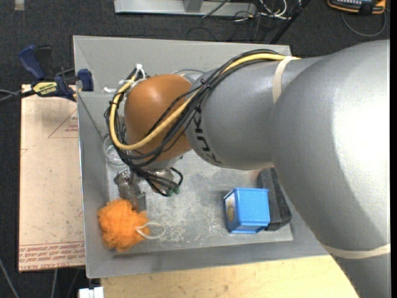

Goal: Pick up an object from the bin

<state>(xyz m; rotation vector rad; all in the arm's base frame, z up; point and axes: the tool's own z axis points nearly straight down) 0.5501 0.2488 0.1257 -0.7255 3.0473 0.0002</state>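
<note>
The broad grey arm link (322, 148), nearest the lens, is seen reaching in from the right, with the gripper (132, 191) low over the near-left corner of the grey metal bin (198, 244). The fluffy orange mesh pouf (120, 223) with white cord loop (153, 231) is found just toward the view's bottom-left of the claw, possibly touching its tip; being roundish, it has no long axis. Whether the claw is apart or together cannot be told.
</note>
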